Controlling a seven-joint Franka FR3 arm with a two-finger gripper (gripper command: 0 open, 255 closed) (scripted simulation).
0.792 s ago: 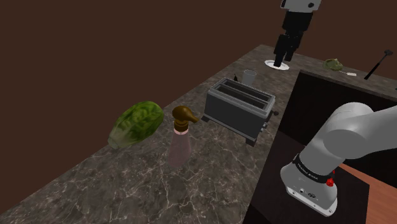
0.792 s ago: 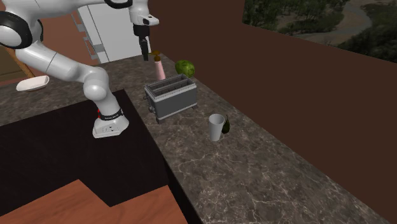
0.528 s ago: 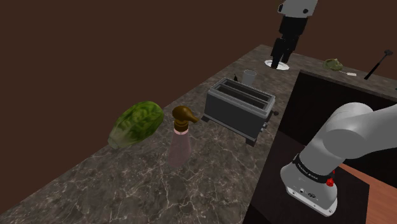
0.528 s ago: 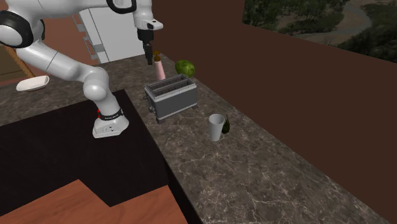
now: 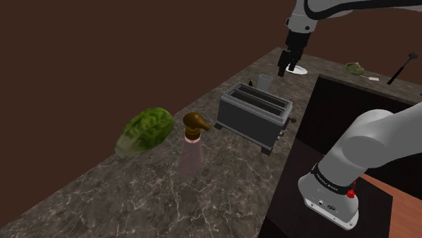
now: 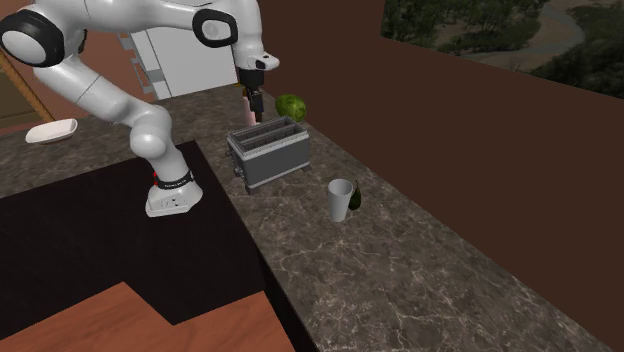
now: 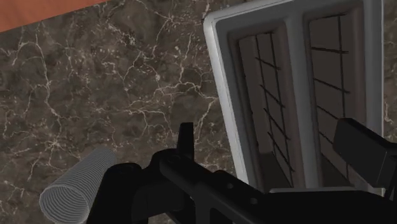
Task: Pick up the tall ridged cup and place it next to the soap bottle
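Dark, white-veined stone covers the table (image 5: 223, 196), which runs along a plain brown wall. We see the white arm (image 5: 368, 145) reach over this table. Its black pincer (image 5: 286, 69) hangs in the air near the far end, fingers spread apart and grasping nothing.

The cup (image 5: 264, 82), pale grey with fine ridges down its side, stands upright on the table just past one end of the grey two-slot toaster (image 5: 255, 115). In the shoulder view the pincer shows above the cup and a little to that view's right, clear of it.

A pink soap bottle (image 5: 192, 150) with a brown pump stands near the toaster's other end. The toaster lies between bottle and cup, and the two are well apart. A green lettuce (image 5: 144, 130) lies near the bottle, toward the shoulder view's left.

In the second exterior view a small dark green thing (image 6: 355, 195) stands just beside the cup, and a white dish (image 6: 51, 131) rests on the table at that view's left. From the wrist view we look down into the toaster's two slots, with the cup off to one side of the toaster and untouched by the fingers.
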